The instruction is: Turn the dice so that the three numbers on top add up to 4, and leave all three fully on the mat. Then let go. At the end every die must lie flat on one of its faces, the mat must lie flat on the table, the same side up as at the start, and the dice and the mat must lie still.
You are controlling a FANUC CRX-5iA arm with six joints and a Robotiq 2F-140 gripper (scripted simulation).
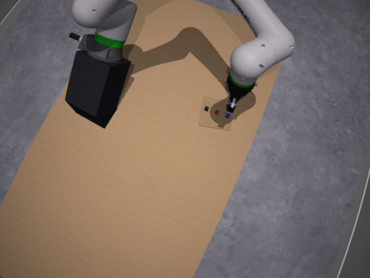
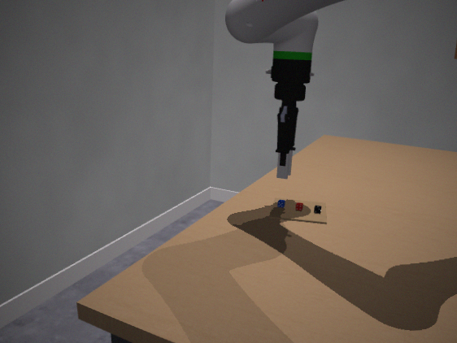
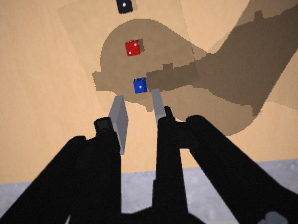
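The gripper [image 2: 284, 172] hangs above the blue die [image 2: 280, 203], its fingers parted a little with nothing between them (in the wrist view the die shows just beyond the gap, one white pip on top). All three dice lie in a row on the mat [image 1: 211, 122], flat on the wooden table [image 1: 132, 184]: the blue one at the near end, the red die [image 3: 132, 48] in the middle showing two pips, and the black die [image 3: 124, 5] at the far end, its top face too small to read.
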